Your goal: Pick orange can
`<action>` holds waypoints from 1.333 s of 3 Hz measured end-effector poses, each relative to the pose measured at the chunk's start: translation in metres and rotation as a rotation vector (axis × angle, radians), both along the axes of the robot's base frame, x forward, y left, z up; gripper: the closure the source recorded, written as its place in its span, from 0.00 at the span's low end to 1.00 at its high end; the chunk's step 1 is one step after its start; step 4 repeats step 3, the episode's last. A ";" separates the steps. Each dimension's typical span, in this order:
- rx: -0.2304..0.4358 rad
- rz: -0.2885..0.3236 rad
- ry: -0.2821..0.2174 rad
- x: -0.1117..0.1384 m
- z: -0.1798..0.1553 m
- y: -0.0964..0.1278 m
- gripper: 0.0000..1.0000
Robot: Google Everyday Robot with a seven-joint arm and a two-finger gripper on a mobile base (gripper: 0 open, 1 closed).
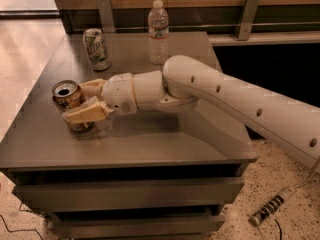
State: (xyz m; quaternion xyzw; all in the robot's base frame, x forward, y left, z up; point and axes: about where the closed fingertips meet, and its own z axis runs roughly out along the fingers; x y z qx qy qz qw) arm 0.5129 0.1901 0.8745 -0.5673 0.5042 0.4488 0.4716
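tool (74,103) around orange can (65,93) (base visible, seemingly gripped)

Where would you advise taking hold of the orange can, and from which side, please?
Take the orange can around the middle of its round wall, coming in level from the side facing the arm, where the pincer sits right at it. The can stands upright on the table, so its straight sides probably offer the surest hold; the narrower top rim would likely slip.

single view | above table (165,134) front, angled down | close | tool (75,102) left-centre
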 end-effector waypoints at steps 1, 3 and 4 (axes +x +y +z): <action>0.010 0.000 -0.018 -0.001 0.017 -0.007 1.00; -0.012 -0.032 -0.074 0.007 0.069 -0.026 1.00; -0.012 -0.032 -0.074 0.007 0.069 -0.026 1.00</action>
